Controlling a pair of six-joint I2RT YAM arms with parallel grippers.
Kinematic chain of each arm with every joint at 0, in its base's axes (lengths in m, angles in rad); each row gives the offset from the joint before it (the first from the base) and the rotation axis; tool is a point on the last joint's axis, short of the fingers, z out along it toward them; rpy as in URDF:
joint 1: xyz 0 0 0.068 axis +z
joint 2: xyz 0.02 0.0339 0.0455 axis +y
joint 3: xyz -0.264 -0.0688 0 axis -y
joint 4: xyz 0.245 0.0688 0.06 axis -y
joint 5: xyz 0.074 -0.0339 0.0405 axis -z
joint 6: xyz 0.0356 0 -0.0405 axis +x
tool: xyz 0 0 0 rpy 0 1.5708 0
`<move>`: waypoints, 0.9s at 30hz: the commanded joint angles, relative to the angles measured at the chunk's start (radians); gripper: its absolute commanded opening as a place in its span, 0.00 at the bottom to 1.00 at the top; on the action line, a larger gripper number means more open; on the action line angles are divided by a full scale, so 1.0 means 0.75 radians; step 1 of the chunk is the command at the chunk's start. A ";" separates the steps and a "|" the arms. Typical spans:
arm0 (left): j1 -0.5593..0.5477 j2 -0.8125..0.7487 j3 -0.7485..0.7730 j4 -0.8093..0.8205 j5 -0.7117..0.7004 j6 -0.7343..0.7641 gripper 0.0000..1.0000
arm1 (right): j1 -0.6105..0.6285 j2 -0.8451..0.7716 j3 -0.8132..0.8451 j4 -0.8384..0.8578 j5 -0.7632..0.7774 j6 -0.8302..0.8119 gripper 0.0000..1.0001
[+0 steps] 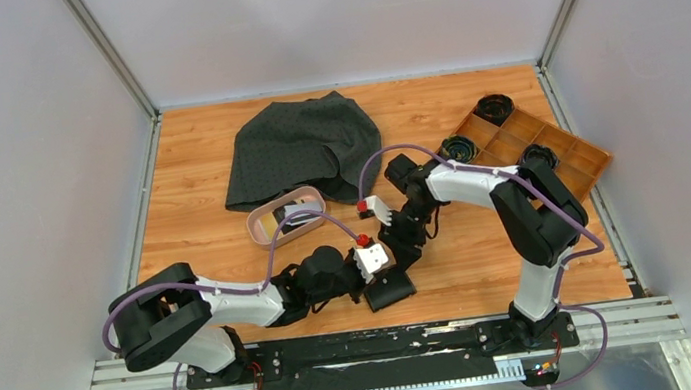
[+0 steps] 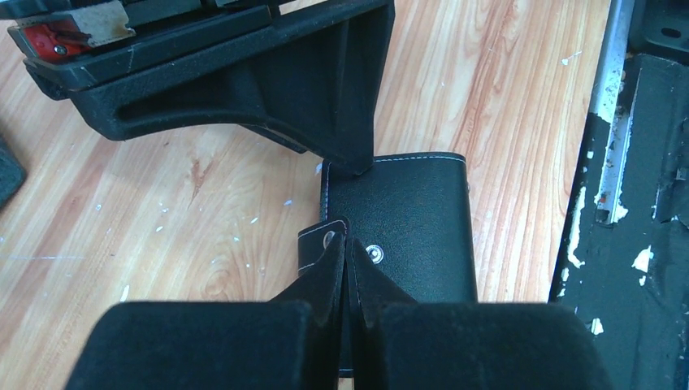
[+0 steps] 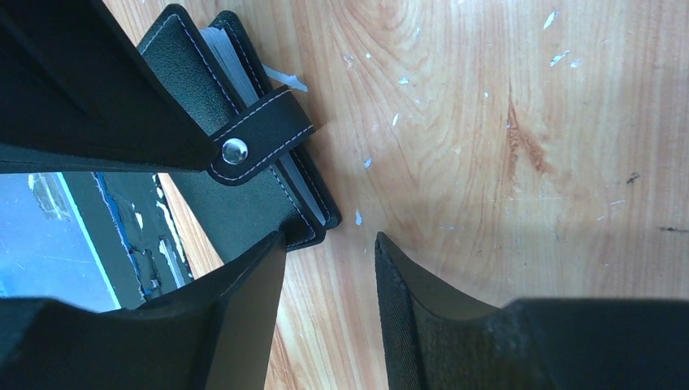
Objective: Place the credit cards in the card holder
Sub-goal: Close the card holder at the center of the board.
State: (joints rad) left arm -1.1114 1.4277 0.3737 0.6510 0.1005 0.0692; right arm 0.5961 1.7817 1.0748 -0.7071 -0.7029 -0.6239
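Holder [image 2: 406, 219] lies closed at the near edge of the counter [image 3: 504, 122]. Left gripper [image 2: 346, 248] is pinched tight on its strap [image 3: 258, 130], snap undone. Right gripper [image 3: 329, 240] is partly spread, one finger on the holder's far edge, the other over bare wood. Further back is a pink dish [image 1: 252, 229] with cards [image 1: 270, 222], hard to make out. Beyond it, dark cloth [image 1: 300, 150]. Tray [image 1: 537, 150] far right.

White-and-black arms [image 1: 235, 308], purple cables [image 1: 386, 150]
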 commanded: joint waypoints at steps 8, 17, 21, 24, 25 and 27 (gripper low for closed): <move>-0.015 -0.048 -0.065 -0.002 -0.081 -0.086 0.00 | 0.030 0.002 0.040 -0.032 0.064 0.016 0.52; -0.015 -0.055 -0.084 0.001 -0.132 -0.147 0.00 | -0.062 -0.310 -0.027 -0.043 -0.035 -0.098 0.63; -0.015 -0.068 -0.091 -0.001 -0.132 -0.163 0.00 | -0.079 -0.433 -0.063 -0.052 -0.101 -0.226 0.62; -0.015 -0.078 -0.101 0.000 -0.132 -0.173 0.00 | -0.081 -0.539 -0.113 -0.058 -0.201 -0.413 0.60; -0.015 -0.080 -0.103 -0.001 -0.132 -0.178 0.00 | -0.082 -0.581 -0.142 -0.066 -0.249 -0.517 0.59; -0.015 -0.086 -0.110 -0.001 -0.132 -0.192 0.00 | -0.082 -0.673 -0.224 -0.074 -0.351 -0.755 0.61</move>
State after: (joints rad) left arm -1.1152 1.3808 0.3126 0.6491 0.0147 -0.0494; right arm 0.5434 1.3823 1.0000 -0.7200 -0.8009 -0.8608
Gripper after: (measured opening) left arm 0.003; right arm 0.595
